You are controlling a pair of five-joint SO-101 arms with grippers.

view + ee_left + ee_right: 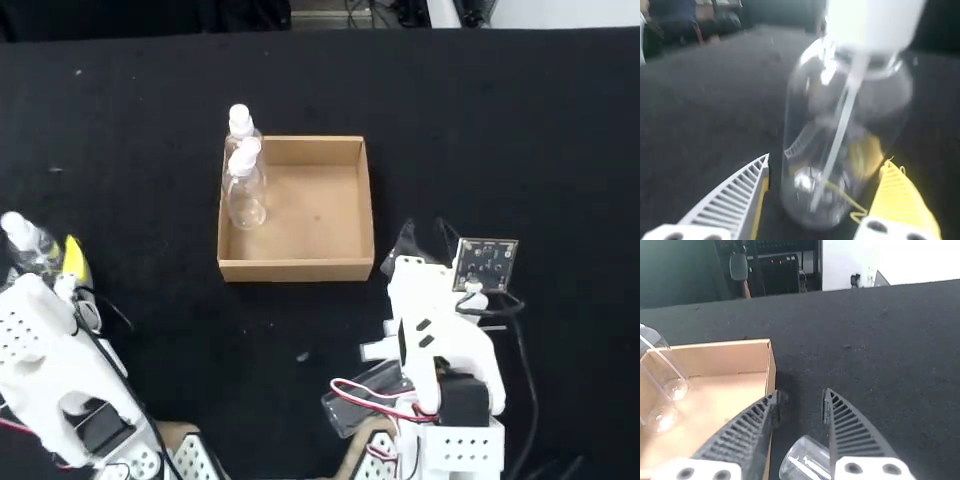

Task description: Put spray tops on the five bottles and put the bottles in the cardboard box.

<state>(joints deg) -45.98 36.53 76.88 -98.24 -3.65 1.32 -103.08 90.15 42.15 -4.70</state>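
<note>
**Two bottles in the box, a third between the left gripper's open fingers**

Closest to the arms: the left gripper (826,160) is way out at the left edge of the table (500,120). It's open around a clear bottle's lower half, one finger on each side. That one already has its white spray top (872,22) on, and you can see the dip tube running down inside.

The right gripper (800,395) is raised in front of its own arm, just off the near right corner of the cardboard box (295,269), pointing across the table. A rounded bit of see-through plastic (802,462) shows right at its throat. Honestly I can't tell if it's clamped on that or just sitting over it.

Further out, the box holds two bottles with white tops on, standing along the wall on the left arm's side. The nearer bottle (246,195) is about mid-wall and the far bottle (241,125) is in the back corner, right beside it.
</note>
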